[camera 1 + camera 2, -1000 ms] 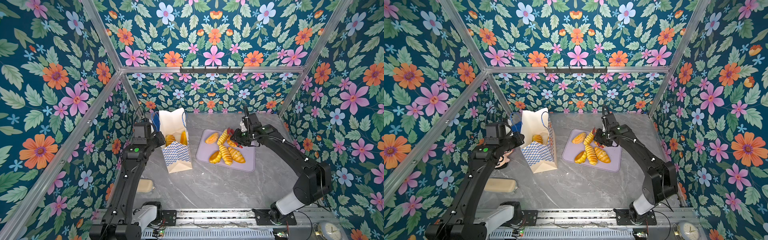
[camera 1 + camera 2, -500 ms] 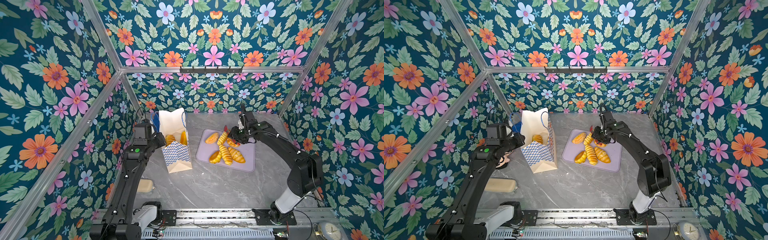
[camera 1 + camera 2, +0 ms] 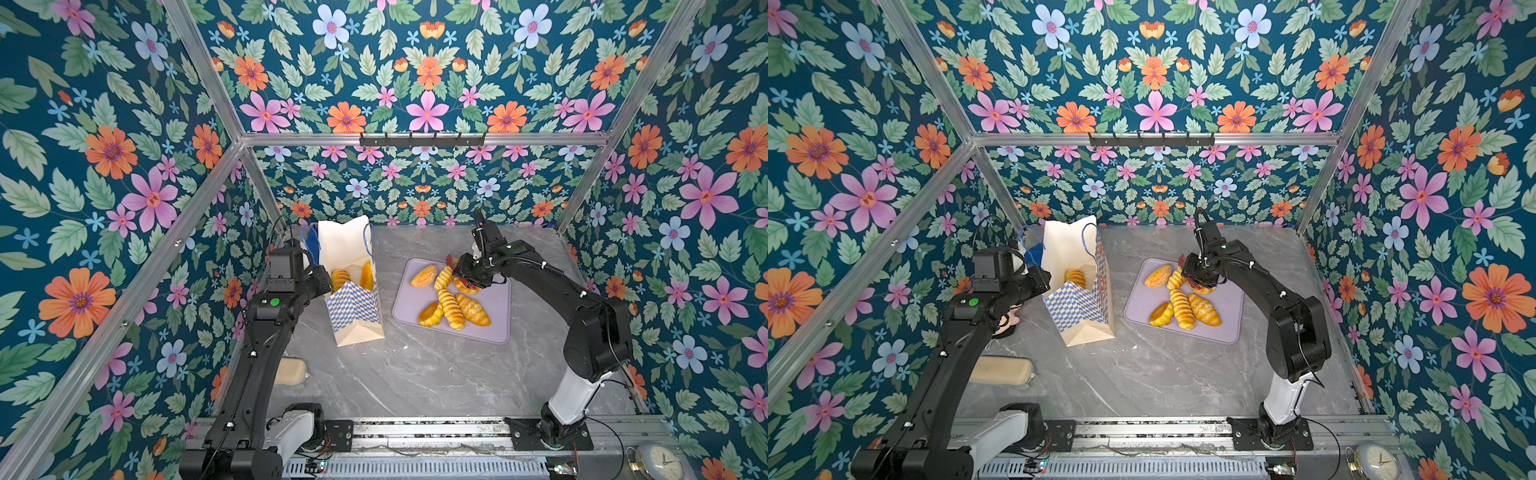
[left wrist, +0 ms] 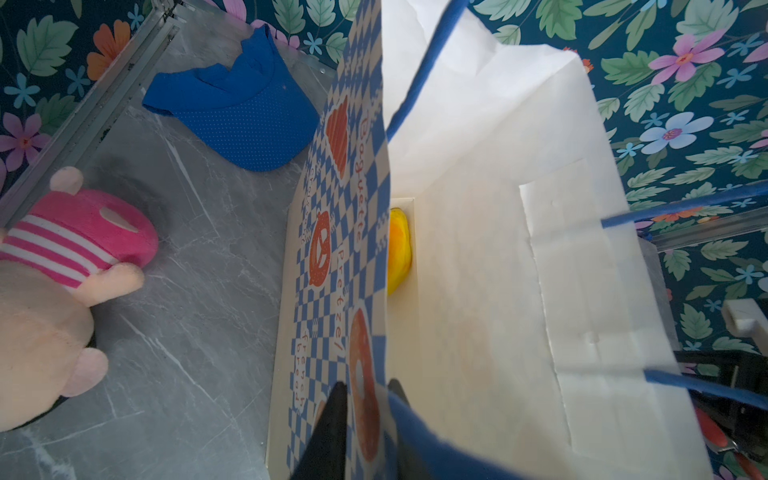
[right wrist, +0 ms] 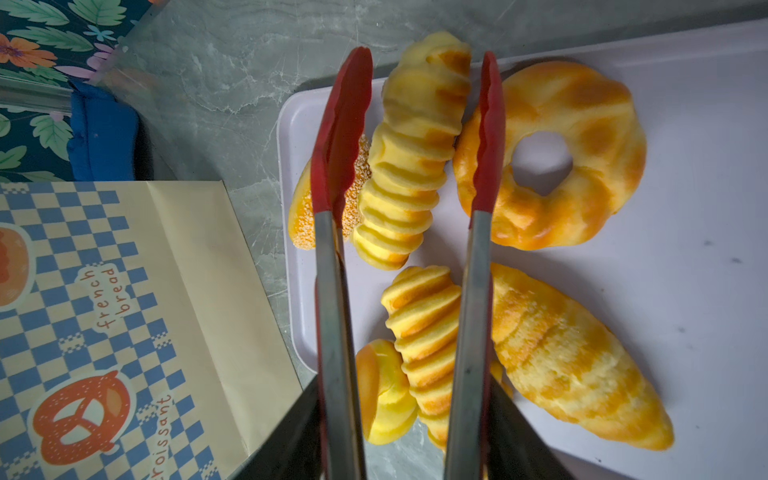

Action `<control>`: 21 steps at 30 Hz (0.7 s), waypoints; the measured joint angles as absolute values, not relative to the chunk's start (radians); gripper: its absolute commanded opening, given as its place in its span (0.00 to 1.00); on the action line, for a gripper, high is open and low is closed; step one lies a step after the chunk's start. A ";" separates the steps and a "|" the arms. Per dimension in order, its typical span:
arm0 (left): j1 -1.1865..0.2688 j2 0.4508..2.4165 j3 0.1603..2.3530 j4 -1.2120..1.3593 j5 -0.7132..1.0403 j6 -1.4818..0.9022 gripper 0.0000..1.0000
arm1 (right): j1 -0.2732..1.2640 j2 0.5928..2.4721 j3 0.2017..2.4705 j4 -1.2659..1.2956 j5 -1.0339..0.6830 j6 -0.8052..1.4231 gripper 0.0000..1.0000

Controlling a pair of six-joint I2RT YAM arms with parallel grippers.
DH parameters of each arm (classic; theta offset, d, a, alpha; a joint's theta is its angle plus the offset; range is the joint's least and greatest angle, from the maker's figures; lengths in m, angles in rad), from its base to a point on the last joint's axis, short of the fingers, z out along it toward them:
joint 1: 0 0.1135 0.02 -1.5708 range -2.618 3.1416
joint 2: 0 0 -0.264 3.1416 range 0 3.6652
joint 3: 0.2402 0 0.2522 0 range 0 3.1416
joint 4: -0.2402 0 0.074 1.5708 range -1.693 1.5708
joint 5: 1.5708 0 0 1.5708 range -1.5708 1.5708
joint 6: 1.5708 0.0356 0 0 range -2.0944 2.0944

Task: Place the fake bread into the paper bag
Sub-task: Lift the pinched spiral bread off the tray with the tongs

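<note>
Red tongs point(image 5: 473, 291) in right fingers point(image 5: 513, 440) straddle roll point(image 5: 409, 166) | left fingers point(image 4: 332, 436) pinch paper bag point(image 4: 478, 291) wall

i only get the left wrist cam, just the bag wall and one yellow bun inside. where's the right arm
Observer: The right gripper holds red-tipped tongs over the tray, tips open either side of a ridged roll.
Operator: how many pieces on that tray
Observer: Six, a ring doughnut among them.
Operator: is that bun alone in there
Observer: No, a top view shows two in the paper bag: a ridged bun and a smooth orange one.
</note>
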State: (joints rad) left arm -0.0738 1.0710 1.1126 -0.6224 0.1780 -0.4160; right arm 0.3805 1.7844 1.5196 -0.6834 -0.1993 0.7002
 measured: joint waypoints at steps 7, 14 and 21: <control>-0.074 1.068 1.108 -0.622 0.178 -0.416 0.20 | 0.381 1.826 1.538 -0.683 -0.199 0.700 0.51; -0.074 1.063 1.106 -0.622 0.178 -0.416 0.20 | 0.380 1.816 1.511 -0.672 -0.197 0.703 0.40; -0.074 1.062 1.111 -0.622 0.178 -0.416 0.21 | 0.381 1.704 1.418 -0.648 -0.187 0.715 0.32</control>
